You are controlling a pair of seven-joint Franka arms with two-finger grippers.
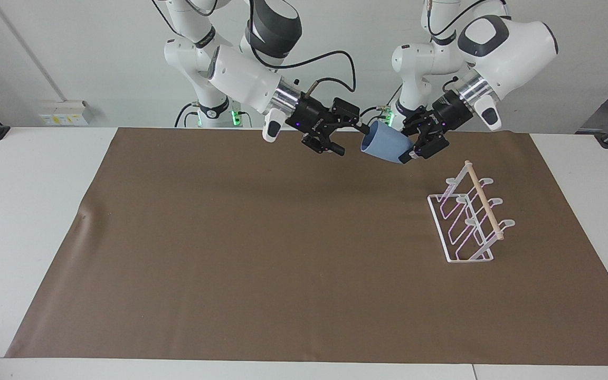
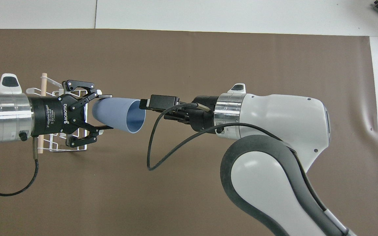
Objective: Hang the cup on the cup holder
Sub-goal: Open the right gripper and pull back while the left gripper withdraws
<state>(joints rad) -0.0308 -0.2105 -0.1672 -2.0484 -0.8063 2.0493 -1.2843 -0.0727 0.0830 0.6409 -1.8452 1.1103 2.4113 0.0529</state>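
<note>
The light-blue cup (image 1: 383, 146) is in the air on its side, its open mouth toward the right gripper; it also shows in the overhead view (image 2: 116, 114). My left gripper (image 1: 408, 142) is shut on the cup's narrow base, over the mat. My right gripper (image 1: 350, 138) is open and empty, just clear of the cup's rim (image 2: 144, 108). The white wire cup holder (image 1: 467, 221) with its wooden dowel (image 1: 486, 208) stands on the mat toward the left arm's end. In the overhead view the left gripper partly covers it (image 2: 49, 149).
A brown mat (image 1: 262, 253) covers the white table (image 1: 24, 211). A black cable (image 2: 149, 154) loops down from the right wrist over the mat. The holder is the only thing standing on the mat.
</note>
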